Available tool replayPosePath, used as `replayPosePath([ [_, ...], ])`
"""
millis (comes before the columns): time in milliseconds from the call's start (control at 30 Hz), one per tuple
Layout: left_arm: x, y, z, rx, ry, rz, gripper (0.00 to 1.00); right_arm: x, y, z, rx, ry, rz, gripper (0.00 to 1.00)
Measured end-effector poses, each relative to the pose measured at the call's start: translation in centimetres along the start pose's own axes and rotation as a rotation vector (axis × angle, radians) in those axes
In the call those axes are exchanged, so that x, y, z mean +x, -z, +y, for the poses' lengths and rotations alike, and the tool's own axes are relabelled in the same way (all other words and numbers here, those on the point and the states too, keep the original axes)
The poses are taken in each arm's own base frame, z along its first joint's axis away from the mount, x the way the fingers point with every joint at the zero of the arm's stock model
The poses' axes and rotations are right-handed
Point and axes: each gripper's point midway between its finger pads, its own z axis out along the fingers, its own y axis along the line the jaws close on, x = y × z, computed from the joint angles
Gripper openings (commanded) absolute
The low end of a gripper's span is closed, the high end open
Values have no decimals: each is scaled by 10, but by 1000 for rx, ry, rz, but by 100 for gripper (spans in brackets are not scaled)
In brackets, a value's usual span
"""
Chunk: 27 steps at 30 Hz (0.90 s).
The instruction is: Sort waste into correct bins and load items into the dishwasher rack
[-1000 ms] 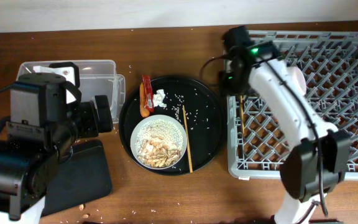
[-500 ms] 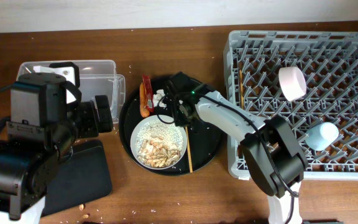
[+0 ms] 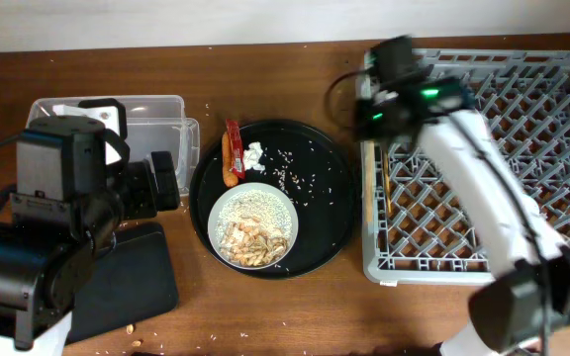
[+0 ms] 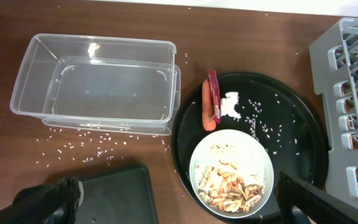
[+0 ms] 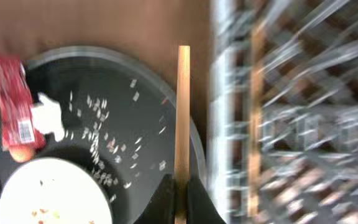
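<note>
Heavily blurred rack (image 5: pixel 291 124), chopstick (image 5: pixel 183 112) base hidden

A big round black tray (image 3: pixel 332 206) lies flat on the brown wooden table (image 3: pixel 265 84).

The pale bowl (image 3: pixel 253 225) holds white rice (image 3: pixel 250 205) and beige scraps (image 3: pixel 252 243). Just behind it lie the red wrapper (image 4: pixel 214 102), orange stick (image 4: pixel 206 113) and crumpled tissue (image 4: pixel 231 106). The clear tub (image 4: pixel 98 87) sits left of it. The grey rack (image 3: pixel 562 148) sits to the right with a wooden chopstick (image 3: pixel 385 188) inside. The other chopstick (image 5: pixel 183 112) is gripped by one end.
</note>
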Motion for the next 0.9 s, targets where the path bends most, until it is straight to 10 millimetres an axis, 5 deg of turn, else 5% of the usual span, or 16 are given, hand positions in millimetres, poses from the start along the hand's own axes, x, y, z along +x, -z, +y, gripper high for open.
replayPosePath([
  [33, 0, 0, 0, 0, 0, 0, 99, -9, 9, -20, 19, -5, -26, 4],
  [100, 0, 0, 0, 0, 0, 0, 99, 11, -29, -34, 58, 34, 74, 39],
  [200, 0, 0, 0, 0, 0, 0, 99, 40, -77, -47, 104, 66, 205, 44],
  [267, 0, 0, 0, 0, 0, 1, 99, 33, -57, -38, 88, 80, 160, 52],
  [300, 0, 0, 0, 0, 0, 0, 100, 26, -32, -22, 56, 108, 96, 52],
  [367, 0, 0, 0, 0, 0, 0, 99, 31, 31, 52, -113, 242, -18, 51],
  [400, 0, 0, 0, 0, 0, 0, 99, 43, 33, 70, -145, 285, 6, 51],
  [467, 0, 0, 0, 0, 0, 0, 99, 92, -3, 108, -168, 383, 151, 51],
  [567, 0, 0, 0, 0, 0, 0, 99, 117, -31, 126, -168, 433, 224, 61],
  [667, 0, 0, 0, 0, 0, 0, 99, 92, -26, 96, -138, 324, 192, 64],
  [733, 0, 0, 0, 0, 0, 0, 99, 37, 23, 37, -89, 149, 7, 72],
  [767, -3, 0, -1, 3, 2, -10, 99, 10, 79, -7, -70, 48, -156, 72],
  [833, -28, 1, -10, 44, 19, -114, 99, 17, 141, -50, -24, -43, -263, 74],
  [867, -37, 2, -15, 72, 23, -149, 99, 30, 150, -61, 1, -62, -237, 81],
  [900, -44, 4, -20, 99, 26, -174, 99, 47, 149, -71, 41, -65, -177, 98],
])
